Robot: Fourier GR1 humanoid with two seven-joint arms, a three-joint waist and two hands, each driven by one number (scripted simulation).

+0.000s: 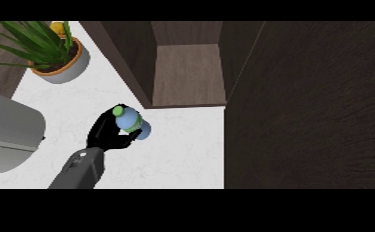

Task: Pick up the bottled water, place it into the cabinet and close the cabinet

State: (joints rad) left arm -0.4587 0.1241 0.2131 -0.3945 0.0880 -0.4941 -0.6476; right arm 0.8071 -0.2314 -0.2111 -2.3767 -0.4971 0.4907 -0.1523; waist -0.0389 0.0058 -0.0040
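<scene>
My left hand (108,133): my fingers curl around the small blue bottle with a green cap (130,122).
Bottle: above the white table (183,146), near the open brown wooden cabinet (187,75).

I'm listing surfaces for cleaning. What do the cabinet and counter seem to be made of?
The cabinet looks like dark brown wood with a matt finish; faint grain lines show. The counter looks like white stone, perhaps marble, judging by its pale grey veining.
</scene>
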